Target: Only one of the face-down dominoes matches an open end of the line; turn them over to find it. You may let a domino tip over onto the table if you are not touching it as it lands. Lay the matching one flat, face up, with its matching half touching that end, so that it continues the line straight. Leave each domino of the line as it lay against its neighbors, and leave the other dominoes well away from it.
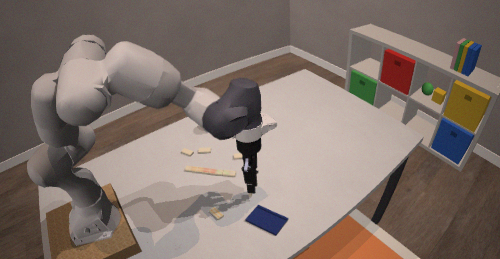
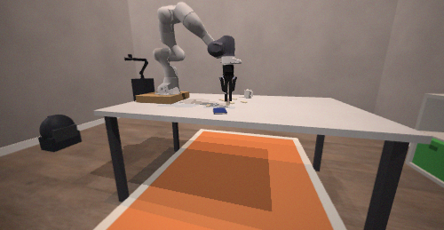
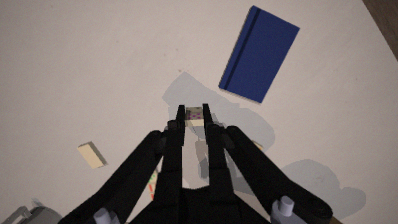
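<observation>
Beside the blue notebook (image 1: 267, 220) (image 2: 219, 111) (image 3: 260, 55), the fingers (image 1: 251, 183) (image 2: 228, 96) grip a domino (image 3: 194, 115) showing purple pips, its pale edge visible.

Domino (image 3: 194, 115) between black fingertips: cream, purple pips. Notebook (image 1: 267, 220) (image 2: 219, 111) (image 3: 259, 54): navy, darker stripe. Domino line (image 1: 210, 171) (image 3: 152, 184): cream, reddish and greenish patches. Rug (image 1: 350, 239) (image 2: 222, 179): orange, white border.
</observation>
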Controlling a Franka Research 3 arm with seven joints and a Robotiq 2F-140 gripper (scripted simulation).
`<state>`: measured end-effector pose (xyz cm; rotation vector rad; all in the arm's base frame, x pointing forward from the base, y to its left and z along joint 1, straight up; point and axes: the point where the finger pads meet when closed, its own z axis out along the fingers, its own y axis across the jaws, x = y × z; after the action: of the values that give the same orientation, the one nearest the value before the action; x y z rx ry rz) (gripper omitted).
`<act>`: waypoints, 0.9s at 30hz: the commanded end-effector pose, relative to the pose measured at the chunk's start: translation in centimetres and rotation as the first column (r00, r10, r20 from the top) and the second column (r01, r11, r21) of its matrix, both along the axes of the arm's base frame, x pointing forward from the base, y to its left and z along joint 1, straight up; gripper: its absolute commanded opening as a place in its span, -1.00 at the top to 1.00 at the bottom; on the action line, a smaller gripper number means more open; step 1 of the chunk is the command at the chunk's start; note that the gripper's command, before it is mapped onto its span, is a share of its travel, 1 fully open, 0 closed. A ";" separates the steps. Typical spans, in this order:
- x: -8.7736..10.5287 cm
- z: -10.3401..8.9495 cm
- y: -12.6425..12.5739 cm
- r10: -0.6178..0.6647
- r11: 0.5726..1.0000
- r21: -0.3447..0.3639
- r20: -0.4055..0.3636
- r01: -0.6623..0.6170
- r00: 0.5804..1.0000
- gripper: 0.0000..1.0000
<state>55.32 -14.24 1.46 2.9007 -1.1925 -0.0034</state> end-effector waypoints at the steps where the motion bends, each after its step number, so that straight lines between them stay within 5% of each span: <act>1: -0.1 0.0 0.1 0.004 1.000 0.001 -0.002 -0.004 1.000 0.56; 27: -0.3 0.1 0.3 0.004 1.000 -0.024 0.023 -0.004 1.000 0.56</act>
<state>54.88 -13.94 1.49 2.8978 -1.1731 0.0220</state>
